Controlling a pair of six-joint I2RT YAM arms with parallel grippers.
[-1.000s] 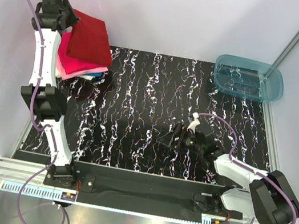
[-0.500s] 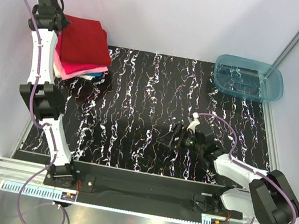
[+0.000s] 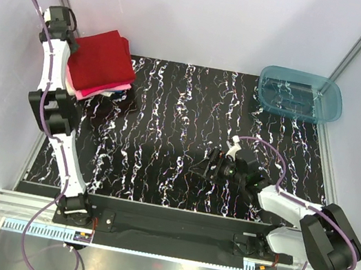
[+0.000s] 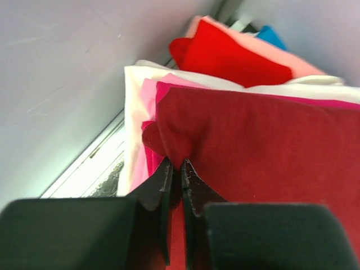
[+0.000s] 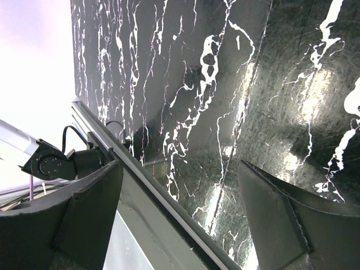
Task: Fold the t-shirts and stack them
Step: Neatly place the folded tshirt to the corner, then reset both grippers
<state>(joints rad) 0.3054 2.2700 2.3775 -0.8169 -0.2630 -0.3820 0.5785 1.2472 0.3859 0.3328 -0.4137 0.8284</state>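
While the left gripper (image 4: 175, 169) pinches the near edge of the dark red shirt (image 4: 270, 146), jaws almost together, the shirt spreads ahead of its fingertips atop the folded stack (image 4: 147, 101). The right gripper (image 5: 180, 191) gapes wide, empty, above the table (image 5: 225, 84).

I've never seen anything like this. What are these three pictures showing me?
Two robot arms are bolted to a black marbled table. The wide picture looks down from above; the other two come from a camera on each wrist. The left gripper is pinched shut on the edge of a folded dark red t-shirt lying atop a stack of folded shirts at the far left. The right gripper stands open, holding nothing. A teal tub sits far right.
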